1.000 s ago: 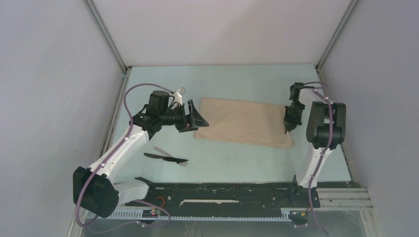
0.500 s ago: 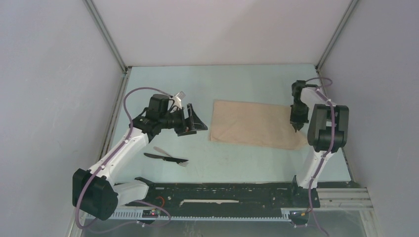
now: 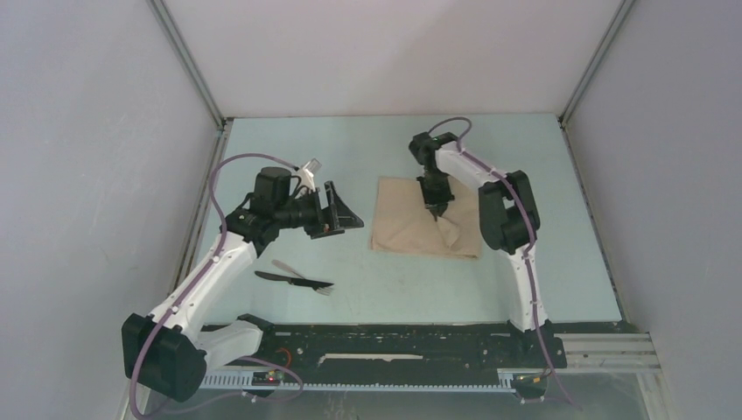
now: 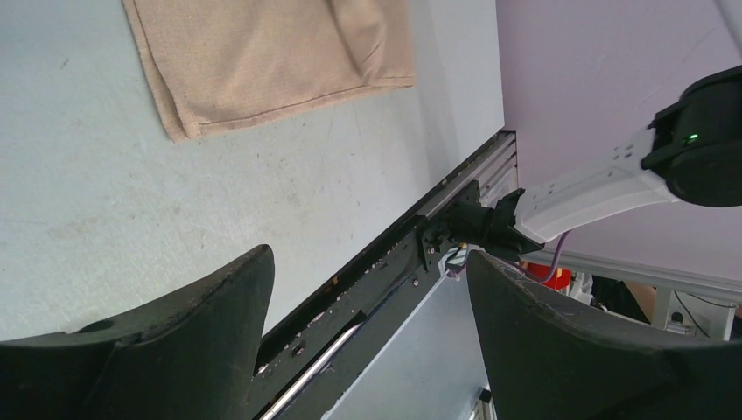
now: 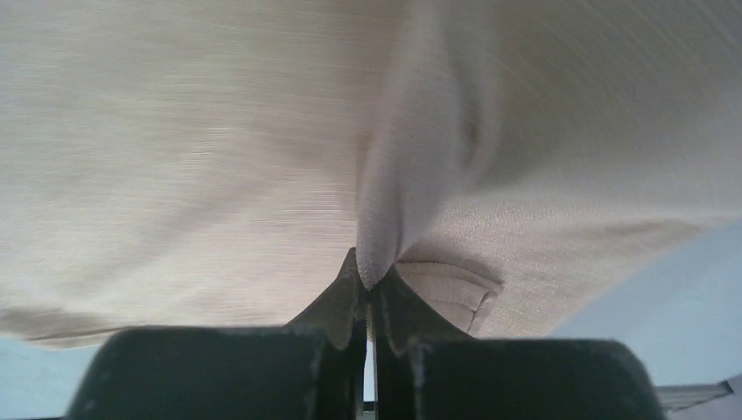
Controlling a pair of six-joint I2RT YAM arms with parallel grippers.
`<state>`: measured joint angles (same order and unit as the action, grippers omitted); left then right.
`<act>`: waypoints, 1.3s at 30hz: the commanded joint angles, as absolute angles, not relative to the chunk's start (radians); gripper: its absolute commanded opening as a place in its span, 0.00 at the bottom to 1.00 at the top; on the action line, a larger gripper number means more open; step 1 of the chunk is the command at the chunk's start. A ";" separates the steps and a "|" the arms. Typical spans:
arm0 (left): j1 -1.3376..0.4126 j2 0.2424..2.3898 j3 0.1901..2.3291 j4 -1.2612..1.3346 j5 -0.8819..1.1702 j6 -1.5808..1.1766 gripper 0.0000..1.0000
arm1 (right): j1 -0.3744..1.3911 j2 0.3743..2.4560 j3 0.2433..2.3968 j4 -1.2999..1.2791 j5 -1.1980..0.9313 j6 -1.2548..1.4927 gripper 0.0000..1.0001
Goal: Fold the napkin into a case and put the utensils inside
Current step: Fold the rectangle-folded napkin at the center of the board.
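The tan napkin (image 3: 411, 223) lies folded on the pale table, its right part doubled over to the left. My right gripper (image 3: 436, 206) is shut on a pinched fold of the napkin (image 5: 219, 149), which rises between its fingertips (image 5: 346, 293) in the right wrist view. My left gripper (image 3: 346, 213) hovers open and empty to the left of the cloth; in its wrist view the napkin's corner (image 4: 262, 52) lies beyond the spread fingers (image 4: 219, 324). The utensils (image 3: 296, 278), a dark piece crossed by a pale one, lie on the table near the left arm.
A black rail (image 3: 394, 337) runs along the table's near edge. Grey enclosure walls (image 3: 105, 175) stand on both sides and at the back.
My right gripper has carried the napkin's right end leftward over the cloth, folding it to about half its width. The left gripper drew back slightly to the left and stayed open.
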<state>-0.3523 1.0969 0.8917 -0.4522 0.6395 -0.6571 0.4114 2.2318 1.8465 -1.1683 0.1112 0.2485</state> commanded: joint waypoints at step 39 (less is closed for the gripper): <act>-0.311 1.036 0.856 -0.413 0.689 -0.695 0.86 | 0.597 2.424 2.178 -1.246 -0.219 0.347 0.00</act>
